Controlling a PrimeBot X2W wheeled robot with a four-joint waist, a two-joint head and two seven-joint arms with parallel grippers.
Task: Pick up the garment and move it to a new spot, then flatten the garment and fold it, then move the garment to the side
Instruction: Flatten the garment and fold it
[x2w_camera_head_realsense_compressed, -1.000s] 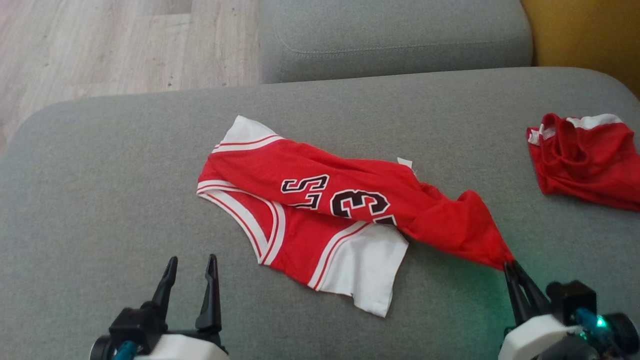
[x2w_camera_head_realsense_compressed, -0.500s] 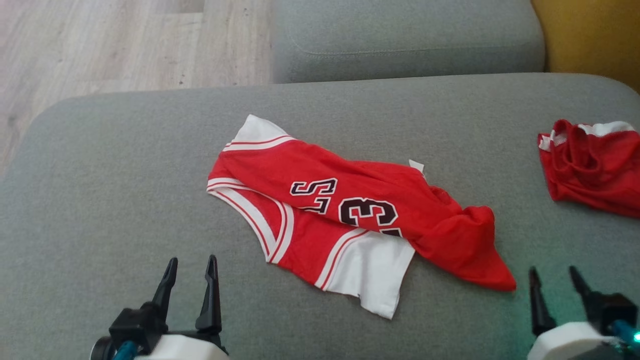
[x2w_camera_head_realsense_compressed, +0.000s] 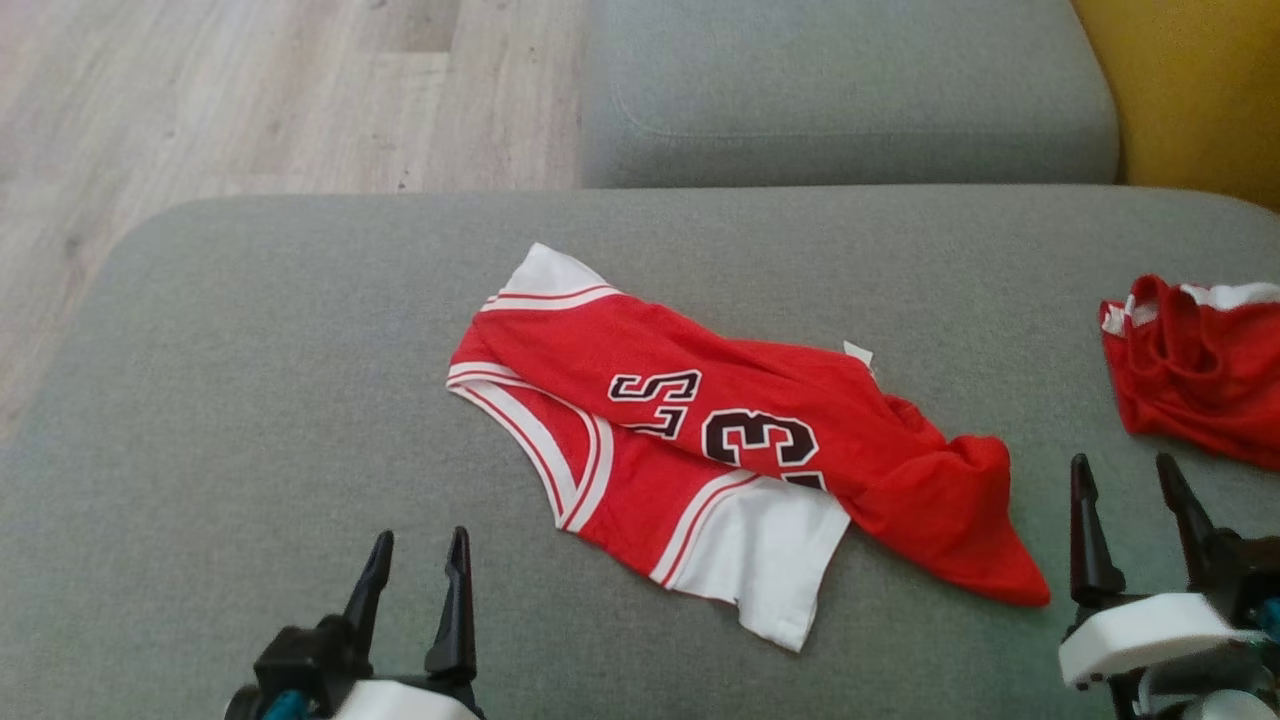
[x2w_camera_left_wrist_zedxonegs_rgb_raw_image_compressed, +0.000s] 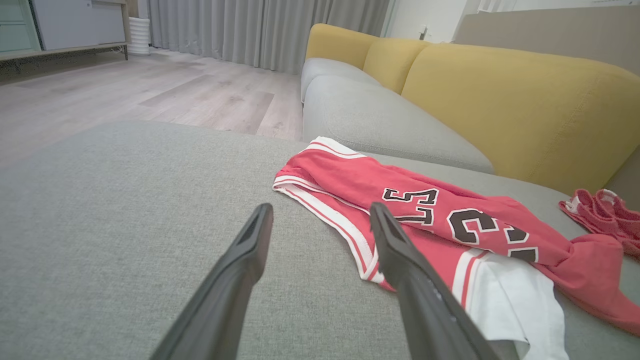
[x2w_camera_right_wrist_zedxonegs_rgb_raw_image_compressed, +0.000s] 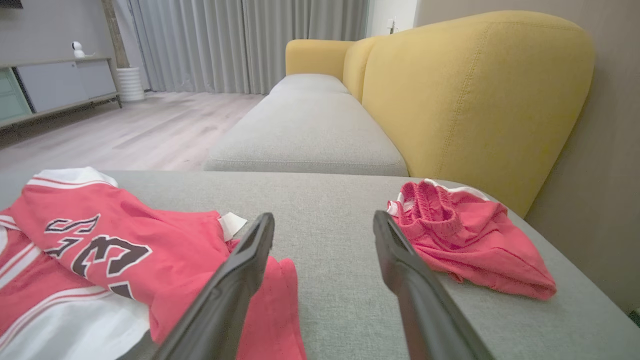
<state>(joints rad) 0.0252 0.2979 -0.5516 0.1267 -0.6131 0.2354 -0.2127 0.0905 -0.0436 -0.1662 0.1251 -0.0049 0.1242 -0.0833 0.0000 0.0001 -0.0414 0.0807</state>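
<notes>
The garment (x2w_camera_head_realsense_compressed: 720, 440) is a red basketball jersey with white trim and black numbers, lying rumpled and partly folded over itself in the middle of the grey sofa cushion (x2w_camera_head_realsense_compressed: 250, 400). It also appears in the left wrist view as the garment (x2w_camera_left_wrist_zedxonegs_rgb_raw_image_compressed: 440, 220) and in the right wrist view as the garment (x2w_camera_right_wrist_zedxonegs_rgb_raw_image_compressed: 110, 250). My left gripper (x2w_camera_head_realsense_compressed: 415, 560) stands open near the front edge, left of the jersey, with nothing between its fingers. My right gripper (x2w_camera_head_realsense_compressed: 1125, 490) is open just right of the jersey's red bunched corner, apart from the cloth.
A second red piece, shorts (x2w_camera_head_realsense_compressed: 1195, 385) with a white band, lies at the right edge of the cushion; the shorts (x2w_camera_right_wrist_zedxonegs_rgb_raw_image_compressed: 465, 235) sit right of my right fingers. Another grey cushion (x2w_camera_head_realsense_compressed: 840, 90) and a yellow backrest (x2w_camera_head_realsense_compressed: 1200, 90) lie beyond; wooden floor (x2w_camera_head_realsense_compressed: 200, 100) at left.
My right gripper opened and let go of the jersey's red corner, which dropped onto the cushion. The gripper then drew off to the right. The head camera shifted, so the whole scene slid.
</notes>
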